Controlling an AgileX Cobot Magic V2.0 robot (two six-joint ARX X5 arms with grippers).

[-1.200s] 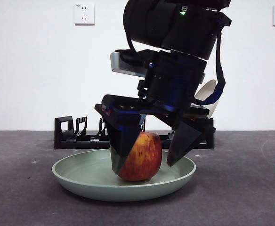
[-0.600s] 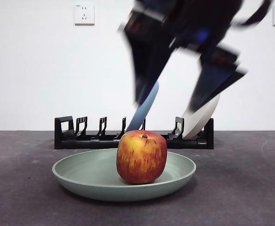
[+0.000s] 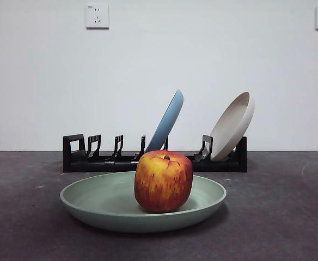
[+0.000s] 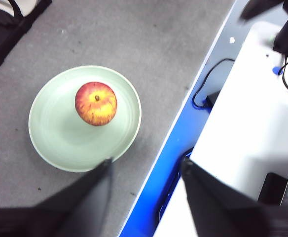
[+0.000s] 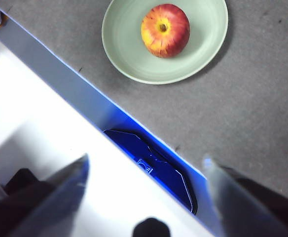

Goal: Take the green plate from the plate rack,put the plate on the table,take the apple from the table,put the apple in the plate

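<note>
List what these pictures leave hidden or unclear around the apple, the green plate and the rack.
- Front view: the apple hides the green plate floor behind it, and the plate's near rim hides the apple's base.
- Front view: the plate rack middle is blocked by the apple.
- Left wrist view: the rack is cut off at the picture's edge.
- Wrist views: left gripper and right gripper jaws are blurred, though apart.

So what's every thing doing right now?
Apple: upright in the green plate, let go.
Green plate: flat on the table.
Blue plate: leaning in the rack.
White plate: leaning in the rack.
Left end effector: open, empty.
Right end effector: open, empty.
</note>
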